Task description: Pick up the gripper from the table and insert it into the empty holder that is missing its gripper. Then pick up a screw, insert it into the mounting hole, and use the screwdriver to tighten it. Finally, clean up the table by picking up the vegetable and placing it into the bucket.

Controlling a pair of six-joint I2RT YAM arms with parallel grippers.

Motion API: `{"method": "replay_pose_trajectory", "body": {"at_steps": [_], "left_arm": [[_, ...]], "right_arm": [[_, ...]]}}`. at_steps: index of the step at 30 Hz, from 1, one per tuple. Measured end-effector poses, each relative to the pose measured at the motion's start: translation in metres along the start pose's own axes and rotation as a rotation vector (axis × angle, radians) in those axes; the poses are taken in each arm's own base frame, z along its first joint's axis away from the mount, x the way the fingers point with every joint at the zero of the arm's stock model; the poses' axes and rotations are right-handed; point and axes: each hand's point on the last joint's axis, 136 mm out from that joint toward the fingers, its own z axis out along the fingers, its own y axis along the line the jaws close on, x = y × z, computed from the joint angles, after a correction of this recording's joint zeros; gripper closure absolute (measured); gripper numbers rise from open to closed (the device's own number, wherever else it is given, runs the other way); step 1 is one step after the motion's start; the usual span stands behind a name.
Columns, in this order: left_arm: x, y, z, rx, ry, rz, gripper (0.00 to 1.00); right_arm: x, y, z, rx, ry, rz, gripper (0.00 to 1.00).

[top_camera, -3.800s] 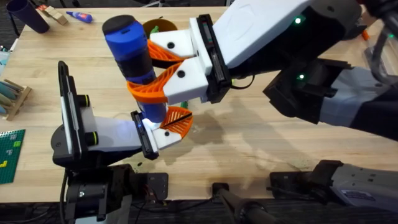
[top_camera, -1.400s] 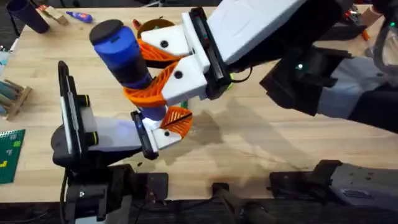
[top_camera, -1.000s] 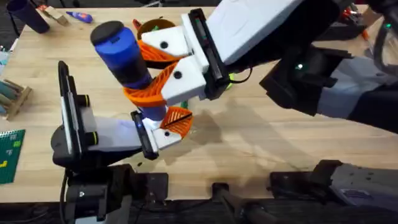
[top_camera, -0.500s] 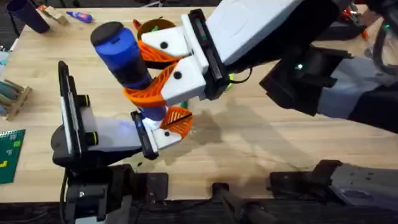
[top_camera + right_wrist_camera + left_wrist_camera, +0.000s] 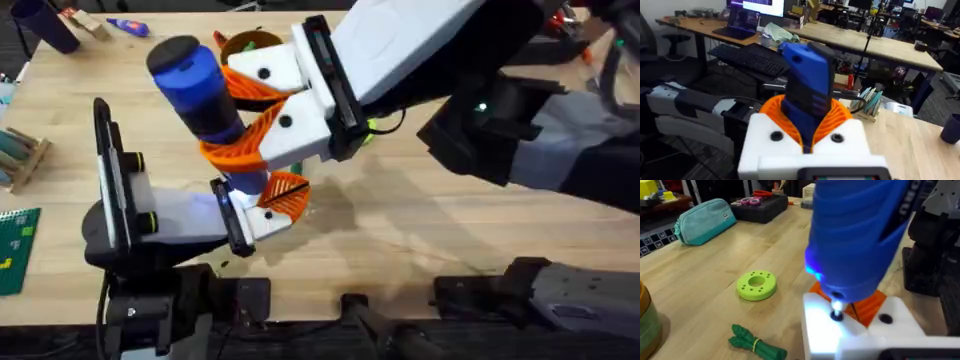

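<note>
The right gripper [image 5: 262, 110], closed on the screwdriver [image 5: 200, 95], has held the same pose for the last second, after earlier tipping the tool's top further to the left. That suggests tightening is under way. The screwdriver's lit tip sits on the screw [image 5: 837, 314], by the orange gripper [image 5: 283, 193] seated in the holder [image 5: 170, 215]. The left gripper is closed. The vegetable [image 5: 755, 342] lies on the table [image 5: 420, 215], uncollected. No readable writing.
</note>
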Motion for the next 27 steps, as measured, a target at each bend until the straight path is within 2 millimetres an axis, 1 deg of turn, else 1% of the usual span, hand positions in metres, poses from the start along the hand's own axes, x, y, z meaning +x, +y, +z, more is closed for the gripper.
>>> {"method": "replay_pose_trajectory", "body": {"at_steps": [6,11,13,18,22,25,27], "left_arm": [[0.000,0.000,0.000,0.000,0.000,0.001,0.993],[0.000,0.000,0.000,0.000,0.000,0.002,0.993],[0.000,0.000,0.000,0.000,0.000,0.001,0.993],[0.000,0.000,0.000,0.000,0.000,0.001,0.993],[0.000,0.000,0.000,0.000,0.000,0.001,0.993],[0.000,0.000,0.000,0.000,0.000,0.001,0.993],[0.000,0.000,0.000,0.000,0.000,0.001,0.993]], "right_arm": [[-0.001,0.000,0.000,0.000,-0.004,-0.005,0.949],[-0.004,-0.002,0.001,0.005,-0.002,0.024,0.949],[-0.015,-0.007,0.002,0.008,-0.005,0.030,0.949],[-0.057,-0.019,0.004,0.022,-0.045,-0.049,0.949],[-0.084,-0.023,0.004,0.028,-0.075,-0.108,0.949],[-0.089,-0.022,0.004,0.028,-0.073,-0.108,0.949],[-0.084,-0.022,0.004,0.029,-0.053,-0.081,0.949]]}}
